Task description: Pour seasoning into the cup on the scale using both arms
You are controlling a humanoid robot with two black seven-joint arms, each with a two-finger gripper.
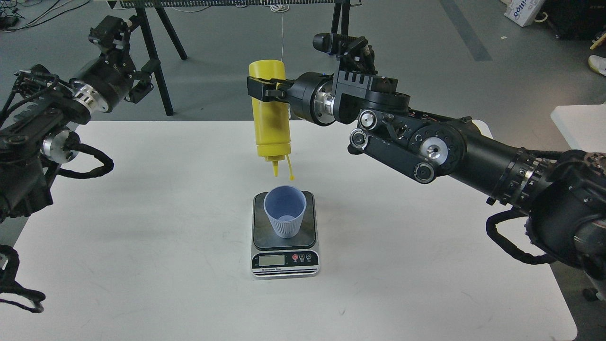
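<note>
The scale point(285, 237) has small print under its LCD, too tiny to read; red and dark round buttons sit right of the display. A white box point(521, 10) at the top right corner of the floor shows blue letters, only partly legible. The cup point(285, 210), light blue plastic w/ fine vertical ribs, tapered, stands upright on the scale's dark platform; its inside looks empty as far as can be seen. The bottle point(270, 113), smooth yellow plastic, cylindrical, hangs upside down w/ its pointed nozzle aimed down just above the cup's far rim, not touching it; a small tethered cap dangles beside the nozzle. Contents can't be seen through the opaque wall. The right gripper point(266, 89) pinches the bottle's upper part, black fingers on both sides of it, arm reaching in from the right w/ silver joint rings. The left gripper point(128, 61) hangs off the table's far left edge, well apart from scale and cup, holding nothing; fingers seen at an angle, can't tell if spread or closed. The table point(426, 265) is flat, white, w/ rounded corners.
</note>
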